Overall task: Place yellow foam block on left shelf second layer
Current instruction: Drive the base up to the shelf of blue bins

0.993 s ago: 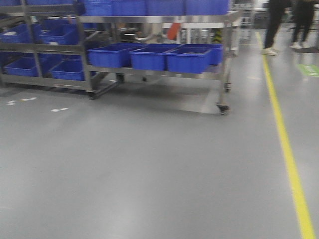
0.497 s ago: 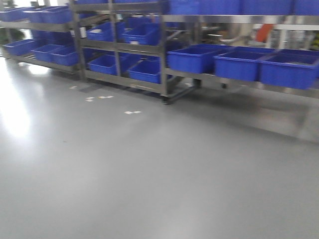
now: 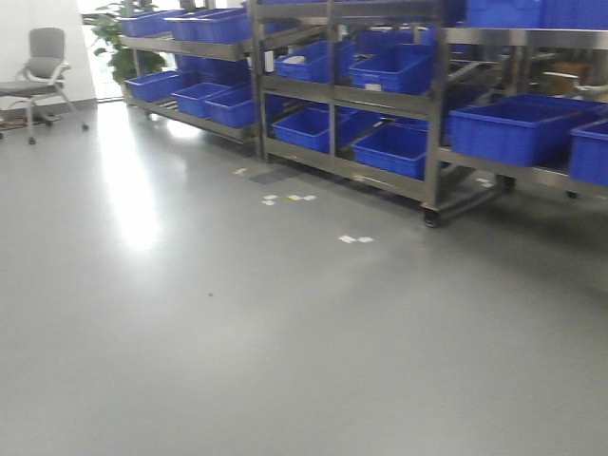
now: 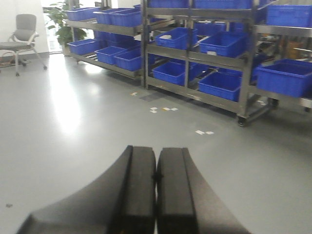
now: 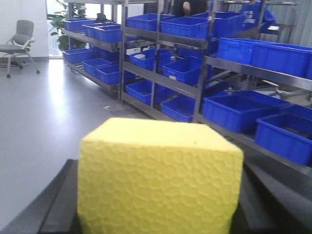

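Note:
The yellow foam block [image 5: 158, 178] fills the lower middle of the right wrist view. My right gripper [image 5: 158, 200] is shut on it, a black finger [image 5: 56, 207] showing on each side. In the left wrist view my left gripper [image 4: 156, 158] is shut with its pads pressed together and nothing between them. It hangs above bare grey floor. Steel racks of blue bins stand ahead: a far-left rack [image 3: 195, 57], a middle rack [image 3: 351, 95] and a right rack [image 3: 518, 133]. Neither gripper shows in the front view.
A grey office chair [image 3: 43, 71] and a potted plant [image 3: 119, 38] stand at the far left by the wall. White tape marks [image 3: 356, 238] lie on the floor before the middle rack. Its caster [image 3: 432, 219] rests on the floor. Open grey floor lies between me and the racks.
The front view has swung left: the racks slid rightward across the frame, the yellow floor line and standing people left view, and the chair, plant and far-left rack came in.

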`<control>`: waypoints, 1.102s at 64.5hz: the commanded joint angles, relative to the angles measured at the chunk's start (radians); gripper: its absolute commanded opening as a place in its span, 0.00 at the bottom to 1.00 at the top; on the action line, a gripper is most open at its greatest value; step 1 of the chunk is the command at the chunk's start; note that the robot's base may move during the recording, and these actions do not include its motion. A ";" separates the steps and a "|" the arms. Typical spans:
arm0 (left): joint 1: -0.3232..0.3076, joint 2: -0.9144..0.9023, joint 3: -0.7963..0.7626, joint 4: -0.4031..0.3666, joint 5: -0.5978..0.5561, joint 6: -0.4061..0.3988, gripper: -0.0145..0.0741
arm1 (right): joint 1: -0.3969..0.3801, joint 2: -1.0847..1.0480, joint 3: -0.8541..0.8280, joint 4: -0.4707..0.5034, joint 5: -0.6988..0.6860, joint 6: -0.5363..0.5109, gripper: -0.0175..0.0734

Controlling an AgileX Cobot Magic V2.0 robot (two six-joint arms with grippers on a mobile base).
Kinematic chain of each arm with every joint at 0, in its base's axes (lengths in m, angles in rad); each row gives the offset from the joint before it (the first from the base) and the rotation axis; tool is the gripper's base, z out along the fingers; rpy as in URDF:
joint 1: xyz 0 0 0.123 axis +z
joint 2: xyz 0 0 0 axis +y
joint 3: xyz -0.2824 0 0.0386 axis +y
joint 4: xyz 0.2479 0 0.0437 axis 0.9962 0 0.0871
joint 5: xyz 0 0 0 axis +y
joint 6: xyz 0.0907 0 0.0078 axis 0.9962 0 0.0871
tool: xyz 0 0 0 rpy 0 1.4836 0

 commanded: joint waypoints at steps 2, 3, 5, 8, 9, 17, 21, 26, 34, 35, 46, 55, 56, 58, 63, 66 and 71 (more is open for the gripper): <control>-0.005 0.007 0.026 -0.002 -0.088 -0.004 0.32 | -0.006 0.016 -0.028 -0.020 -0.081 -0.005 0.53; -0.005 0.007 0.026 -0.002 -0.088 -0.004 0.32 | -0.006 0.016 -0.028 -0.020 -0.081 -0.005 0.53; -0.005 0.007 0.026 -0.002 -0.088 -0.004 0.32 | -0.006 0.016 -0.028 -0.020 -0.081 -0.005 0.53; -0.005 0.007 0.026 -0.002 -0.082 -0.004 0.32 | -0.006 0.016 -0.028 -0.020 -0.081 -0.005 0.53; -0.005 0.007 0.026 -0.002 -0.082 -0.004 0.32 | -0.006 0.016 -0.028 -0.020 -0.081 -0.005 0.53; -0.005 0.007 0.026 -0.002 -0.082 -0.004 0.32 | -0.006 0.016 -0.028 -0.020 -0.081 -0.005 0.53; -0.005 0.007 0.026 -0.002 -0.088 -0.004 0.32 | -0.006 0.016 -0.028 -0.020 -0.081 -0.005 0.53; -0.005 0.007 0.026 -0.002 -0.082 -0.004 0.32 | -0.006 0.016 -0.028 -0.020 -0.081 -0.005 0.53; -0.005 0.007 0.026 -0.002 -0.088 -0.004 0.32 | -0.006 0.016 -0.028 -0.020 -0.081 -0.005 0.53; -0.005 0.007 0.026 -0.002 -0.082 -0.004 0.32 | -0.006 0.016 -0.028 -0.020 -0.081 -0.005 0.53; -0.005 0.007 0.026 -0.002 -0.082 -0.004 0.32 | -0.006 0.016 -0.028 -0.020 -0.081 -0.005 0.53; -0.005 0.007 0.026 -0.002 -0.088 -0.004 0.32 | -0.006 0.016 -0.028 -0.020 -0.081 -0.005 0.53; -0.005 0.007 0.026 -0.002 -0.082 -0.004 0.32 | -0.006 0.016 -0.028 -0.020 -0.081 -0.005 0.53; -0.005 0.007 0.026 -0.002 -0.082 -0.004 0.32 | -0.006 0.016 -0.028 -0.020 -0.081 -0.005 0.53; -0.005 0.007 0.026 -0.002 -0.088 -0.004 0.32 | -0.006 0.016 -0.028 -0.020 -0.081 -0.005 0.53; -0.005 0.007 0.026 -0.002 -0.088 -0.004 0.32 | -0.006 0.016 -0.028 -0.020 -0.081 -0.005 0.53; -0.005 0.007 0.026 -0.002 -0.088 -0.004 0.32 | -0.006 0.016 -0.028 -0.020 -0.078 -0.005 0.53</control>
